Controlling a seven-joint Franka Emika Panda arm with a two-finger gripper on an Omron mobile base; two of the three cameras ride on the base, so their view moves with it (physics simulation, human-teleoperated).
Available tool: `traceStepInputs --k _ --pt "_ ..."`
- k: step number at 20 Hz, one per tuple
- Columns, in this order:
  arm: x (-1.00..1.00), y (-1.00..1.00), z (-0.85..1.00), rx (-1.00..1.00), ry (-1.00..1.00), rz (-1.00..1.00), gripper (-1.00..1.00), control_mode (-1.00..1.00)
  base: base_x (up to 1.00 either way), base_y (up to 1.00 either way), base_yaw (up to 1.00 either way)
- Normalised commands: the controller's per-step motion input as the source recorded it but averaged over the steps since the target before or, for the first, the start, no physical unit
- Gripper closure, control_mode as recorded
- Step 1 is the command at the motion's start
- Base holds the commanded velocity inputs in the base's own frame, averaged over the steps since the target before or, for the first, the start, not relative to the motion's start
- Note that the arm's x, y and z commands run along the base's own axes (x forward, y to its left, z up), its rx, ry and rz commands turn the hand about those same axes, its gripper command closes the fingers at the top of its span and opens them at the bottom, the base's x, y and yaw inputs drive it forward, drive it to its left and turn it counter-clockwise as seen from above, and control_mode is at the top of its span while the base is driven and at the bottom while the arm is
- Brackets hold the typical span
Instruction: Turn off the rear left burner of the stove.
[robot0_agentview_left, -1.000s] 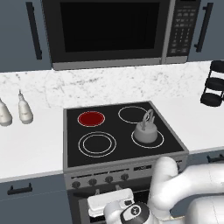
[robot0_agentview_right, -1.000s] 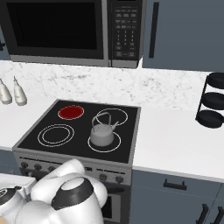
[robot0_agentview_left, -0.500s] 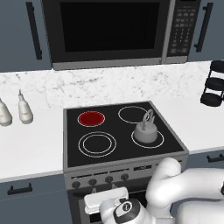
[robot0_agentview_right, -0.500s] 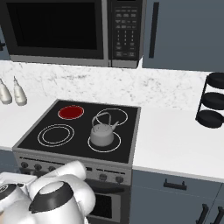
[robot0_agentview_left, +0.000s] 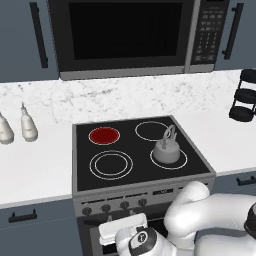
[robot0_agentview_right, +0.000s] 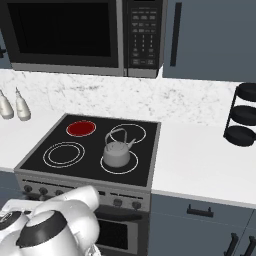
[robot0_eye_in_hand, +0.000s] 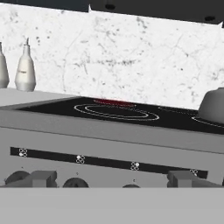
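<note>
While knobs (robot0_eye_in_hand: 74, 182) sit cut off, hand (robot0_eye_in_hand: 109, 179) wide

The white arm, folded low. In the left base view it rises from the lower right, its bulky white links bending leftward and down to the hand at the bottom edge, where the gripper (robot0_agentview_left: 122, 231) faces forward at a low level. In the right base view the rounded elbow and dark joint cap occupy the lower left corner. In the hand view the two dark fingertips (robot0_eye_in_hand: 38, 178) stand far apart at the bottom, jaws spread wide with nothing between them, hand held roughly level.
</note>
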Motion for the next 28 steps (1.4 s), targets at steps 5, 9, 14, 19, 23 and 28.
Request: traceStepInputs --k 5,9,14,19,23,28 --pt "0.37 0.00 -0.15 0.03 0.00 0.00 -1.00 -1.00 0.00 0.00 0.00" --pt "0.41 0.00 -0.11 0.05 0.00 0.00 -1.00 -1.00 0.00 0.00 0.00" --pt "0.27 0.00 -0.37 0.07 -0.01 0.00 -1.00 -1.00 0.00 0.00 0.00" --pt "0.01 0.00 -0.59 0.06 -0.04 0.00 -1.00 -1.00 0.00 0.00 0.00" --pt "-0.04 0.00 -0.54 0.04 -0.07 0.00 -1.00 -1.00 0.00 0.00 0.00" --pt "0.26 0.00 -0.19 0.10 -0.03 0.00 -1.00 -1.00 0.00 0.00 0.00"
